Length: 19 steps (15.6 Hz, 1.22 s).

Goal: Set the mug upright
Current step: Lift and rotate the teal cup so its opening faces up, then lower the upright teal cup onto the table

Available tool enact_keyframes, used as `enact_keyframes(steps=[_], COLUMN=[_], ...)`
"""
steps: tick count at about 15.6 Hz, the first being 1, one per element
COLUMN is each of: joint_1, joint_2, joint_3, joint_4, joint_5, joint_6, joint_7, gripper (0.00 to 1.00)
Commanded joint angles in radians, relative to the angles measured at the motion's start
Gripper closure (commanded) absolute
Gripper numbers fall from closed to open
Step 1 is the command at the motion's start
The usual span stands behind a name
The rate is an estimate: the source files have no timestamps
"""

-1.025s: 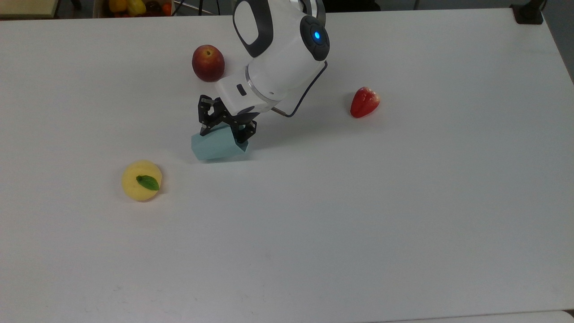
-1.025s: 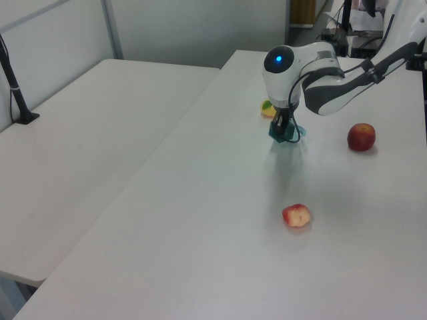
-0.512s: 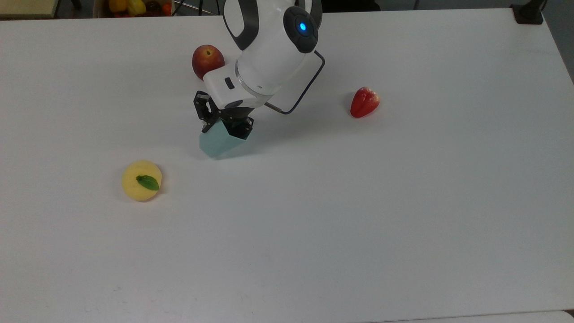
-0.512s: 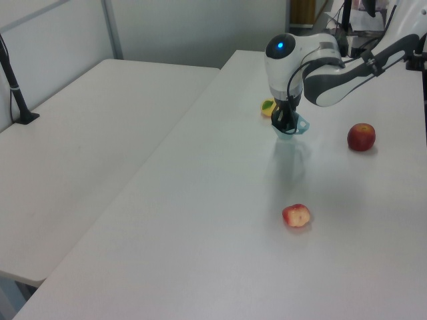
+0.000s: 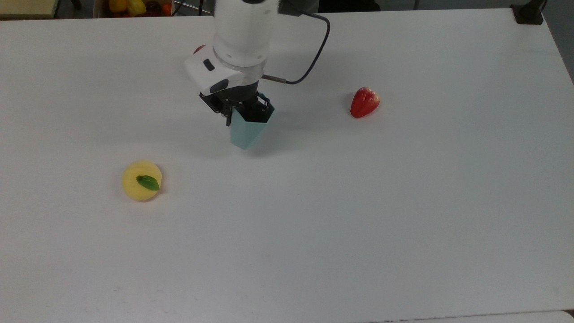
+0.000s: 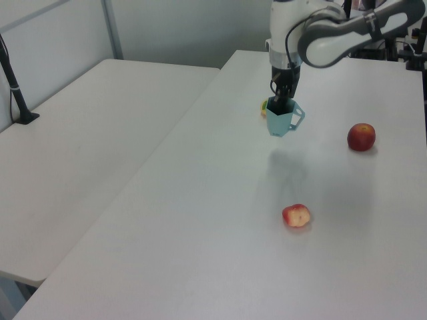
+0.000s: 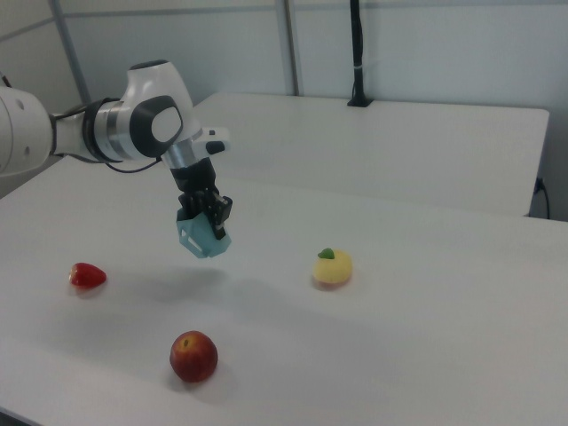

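The mug (image 5: 247, 128) is pale teal and faceted, and it hangs a little above the white table (image 5: 358, 215) with its rim up and its narrow base down. My gripper (image 5: 242, 109) is shut on the mug's rim, one finger inside and one outside. In the left view the mug (image 6: 281, 123) is under the gripper (image 6: 279, 105), its handle on the left view's right and its shadow on the table below. In the right view the mug (image 7: 204, 240) hangs slightly tilted from the gripper (image 7: 207, 216).
A strawberry (image 5: 364, 102) lies to the top view's right of the mug, and a yellow fruit with a green leaf (image 5: 141, 180) lies to its lower left. A red apple (image 6: 361, 137) sits behind the arm. A second table (image 6: 80, 120) stands alongside.
The arm has risen and turned its wrist. The mug went from lying on its side on the table to hanging rim-up in the air, shifted to the top view's right.
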<state>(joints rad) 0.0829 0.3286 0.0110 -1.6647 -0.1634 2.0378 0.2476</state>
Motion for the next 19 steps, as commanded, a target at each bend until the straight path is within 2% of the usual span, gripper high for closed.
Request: enact_keyframes(steps=[1, 3, 8, 19], joint_1=[-0.044, -0.061, -0.061, -0.045], joint_2=[0.006, 0.027, 0.124, 0.195], joint_3=[-0.005, -0.006, -0.010, -0.008], joint_4=[0.028, 0.057, 0.166, 0.161], joint_5=[0.238, 0.303, 0.303, 0.277], joint_6=[0.019, 0.019, 0.013, 0.025], joint_7=[-0.239, -0.304, -0.320, -0.324], gripper=[0.99, 0.99, 0.99, 0.99])
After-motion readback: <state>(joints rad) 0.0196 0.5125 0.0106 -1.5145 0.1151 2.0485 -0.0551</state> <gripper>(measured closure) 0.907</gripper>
